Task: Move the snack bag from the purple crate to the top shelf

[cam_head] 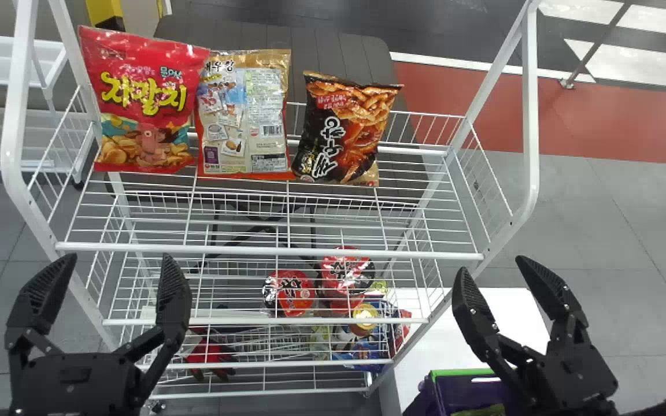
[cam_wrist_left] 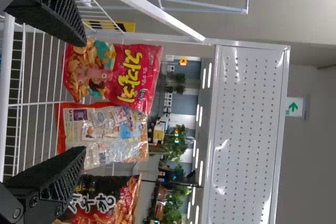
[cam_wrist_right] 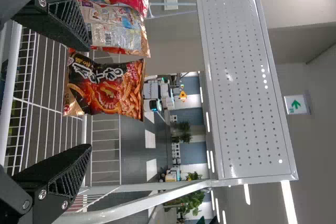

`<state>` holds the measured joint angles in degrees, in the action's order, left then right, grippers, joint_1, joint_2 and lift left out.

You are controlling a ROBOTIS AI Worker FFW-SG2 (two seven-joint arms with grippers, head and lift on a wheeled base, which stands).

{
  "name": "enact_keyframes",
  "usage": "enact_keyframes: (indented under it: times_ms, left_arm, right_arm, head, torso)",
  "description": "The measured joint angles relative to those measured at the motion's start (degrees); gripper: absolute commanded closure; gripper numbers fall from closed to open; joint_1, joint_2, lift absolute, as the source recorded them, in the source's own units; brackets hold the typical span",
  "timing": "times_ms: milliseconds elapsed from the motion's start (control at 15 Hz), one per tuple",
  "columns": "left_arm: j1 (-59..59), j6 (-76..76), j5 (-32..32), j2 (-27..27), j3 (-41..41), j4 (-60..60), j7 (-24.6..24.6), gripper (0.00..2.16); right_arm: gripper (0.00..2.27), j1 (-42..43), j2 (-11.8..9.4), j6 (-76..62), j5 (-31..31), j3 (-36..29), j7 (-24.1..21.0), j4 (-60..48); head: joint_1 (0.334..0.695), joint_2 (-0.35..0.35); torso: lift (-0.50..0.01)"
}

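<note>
My left gripper (cam_head: 116, 294) stands open in front of the shelf's left part; in the left wrist view the same gripper (cam_wrist_left: 84, 97) has nothing between its fingertips. To the right of the rack my right gripper (cam_head: 492, 268) is open, above the purple crate (cam_head: 446, 390); its fingers part around nothing, and the right wrist view shows this gripper (cam_wrist_right: 90, 98) too. Some green-yellow packaging (cam_head: 480, 411) shows inside the crate, partly hidden by the right arm. On the top shelf (cam_head: 269, 248) stand a red bag (cam_head: 142, 104), a beige bag (cam_head: 244, 115) and a black bag (cam_head: 344, 130).
Lower wire shelves hold red cup noodles (cam_head: 289, 293), a gold-lidded item (cam_head: 365, 318) and red-black gloves (cam_head: 210, 355). White posts (cam_head: 532, 115) frame the rack. The crate stands on a white surface (cam_head: 425, 341) at the lower right.
</note>
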<state>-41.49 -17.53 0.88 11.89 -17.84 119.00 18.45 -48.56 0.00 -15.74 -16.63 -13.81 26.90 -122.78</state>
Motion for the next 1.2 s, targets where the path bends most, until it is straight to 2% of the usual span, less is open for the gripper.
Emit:
enact_keyframes:
  times_ms: [1200]
  left_arm:
    - [0.1, 0.1, -0.1, 0.0, -0.3, -0.3, 0.0, 0.11]
  right_arm:
    - [0.19, 0.0, 0.0, 0.1, -0.2, -0.6, 0.7, 0.1]
  head:
    - [0.695, -0.215]
  torso:
    - [0.0]
